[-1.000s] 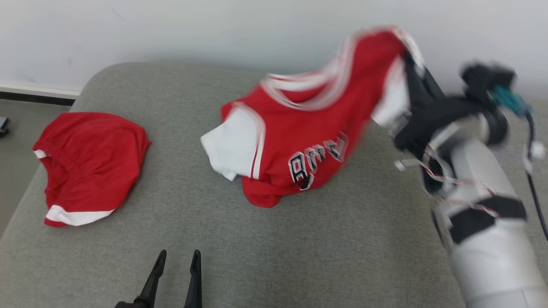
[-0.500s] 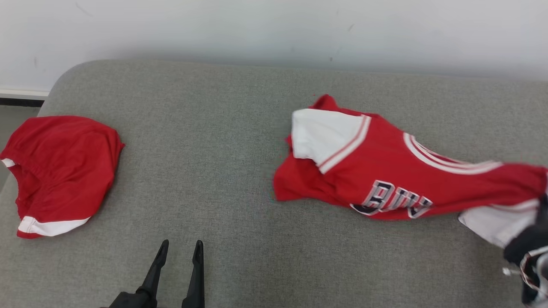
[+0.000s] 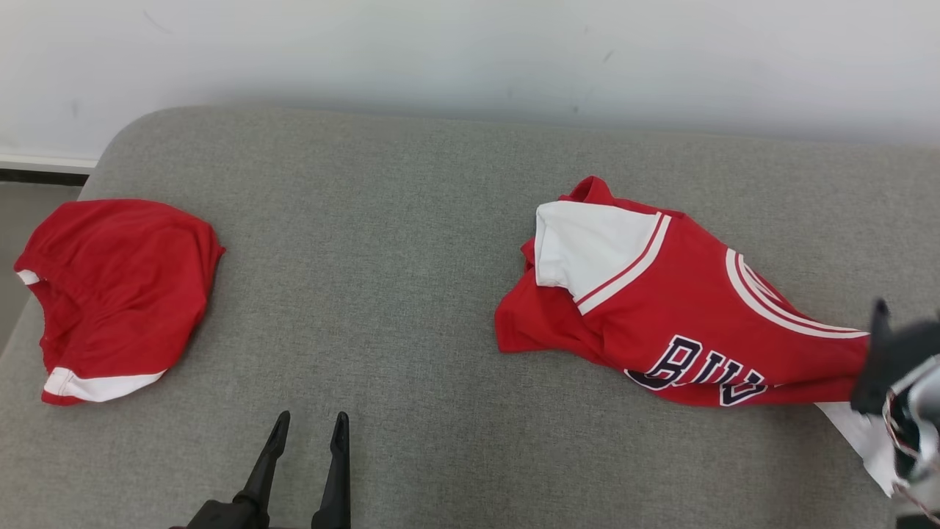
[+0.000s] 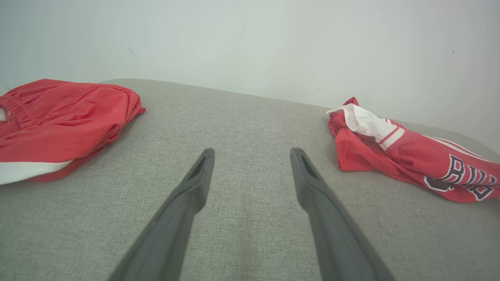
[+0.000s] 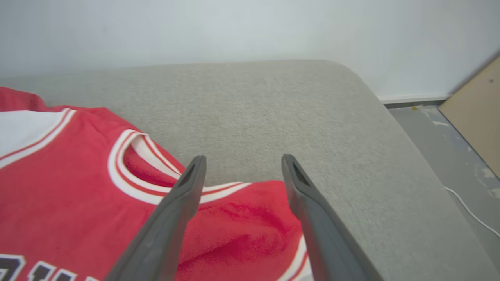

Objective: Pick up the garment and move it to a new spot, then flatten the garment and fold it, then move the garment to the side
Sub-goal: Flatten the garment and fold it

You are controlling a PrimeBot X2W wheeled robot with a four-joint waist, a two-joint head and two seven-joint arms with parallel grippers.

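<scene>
Head view: the jersey [image 3: 661, 316] lies rumpled on the grey cushion's [image 3: 382, 220] right half, red shorts [image 3: 117, 294] far left, bare fabric between.

Left wrist view: the left gripper [image 4: 252, 154] is spread and empty, well apart from the jersey.

Right wrist view: the right gripper [image 5: 242, 158] is spread just over the jersey's collar end, clamping nothing. The cushion's rounded edge and the floor [image 5: 449, 156] are close on the right.

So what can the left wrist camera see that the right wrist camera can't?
Left wrist view: crumpled red shorts with a white hem and the open left gripper. Right wrist view: the open right gripper, grey floor, a thin white cable and a tan board. Both: the red-and-white lettered jersey, the grey fabric cushion and the white wall.
</scene>
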